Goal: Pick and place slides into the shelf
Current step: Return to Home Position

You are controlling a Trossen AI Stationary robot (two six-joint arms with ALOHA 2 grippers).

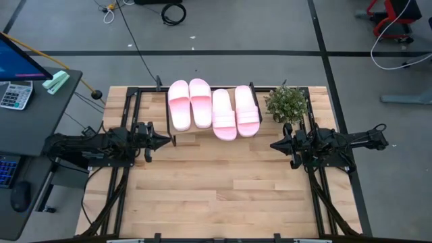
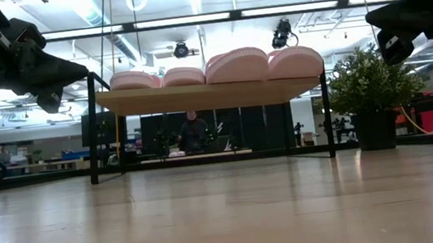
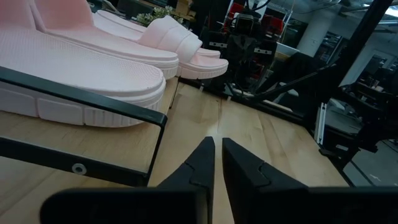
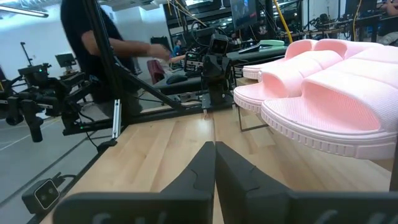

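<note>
Here the wooden table (image 1: 223, 196) fills most of the high view, with one dark arm lying along each side and both pointing inward toward the middle. At the far edge stands the shelf (image 2: 205, 96), its light board raised on thin black legs. All four slides (image 1: 201, 102) lie on that top board, side by side and touching their neighbours. The two on the right sit a little nearer the arms than the two on the left. Just beside the shelf's right end stands a small potted plant (image 1: 287, 103). The left gripper (image 1: 165, 141) hovers above the table just in front of the shelf's left corner. Its fingers are drawn close together with only a sliver between them, and they hold nothing. The right gripper (image 1: 273, 144) hangs in front of the plant, well apart from the left one, its fingers pressed together and empty.
</note>
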